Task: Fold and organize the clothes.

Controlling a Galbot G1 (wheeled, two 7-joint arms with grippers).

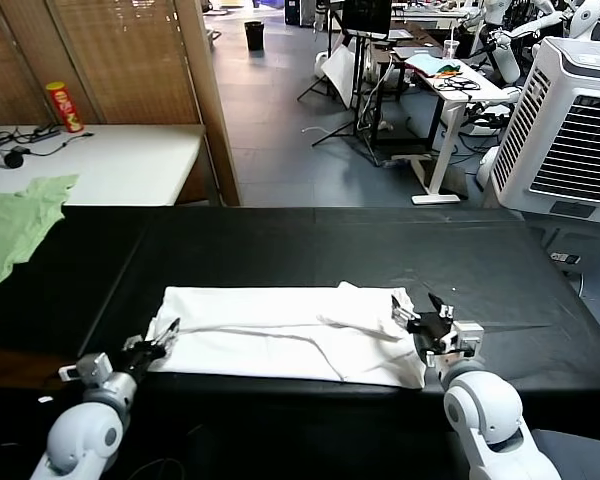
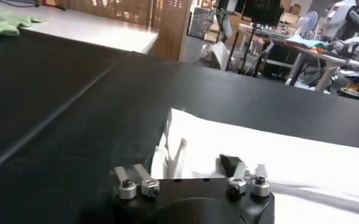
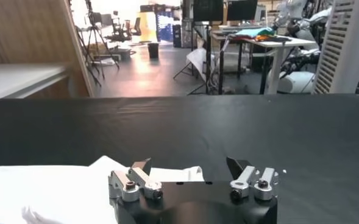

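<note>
Work surface: long table covered in black cloth [image 1: 280, 245], running across the head view.
Garment: plain white cotton T-shirt [image 1: 280, 332], folded into a long band along the near edge of the black table; no print shows on the upturned side. A bunched fold rises at its right end.
Left gripper: left gripper [image 1: 165, 337] sits at the left end of the white T-shirt, low on the table. In the left wrist view [image 2: 202, 159] its fingers stand apart, with the shirt's edge [image 2: 270, 161] lying between and ahead of them; nothing is clamped.
Right gripper: right gripper [image 1: 423, 312] sits at the right end of the shirt, beside the bunched fold. In the right wrist view [image 3: 189, 165] its fingers are spread wide, a corner of white fabric [image 3: 167, 173] just ahead of them, not pinched.
Spacing: the two grippers are well apart, one at each end of the folded band.
Other cloth: pale green garment [image 1: 15, 230] lies at the far left on the white side table, draping over its edge, well apart from the shirt.
Background: white side table [image 1: 110, 165] behind, with a red and yellow cylindrical can [image 1: 64, 107] upright on it; a large white slatted cooling unit [image 1: 570, 130] stands to the right.
</note>
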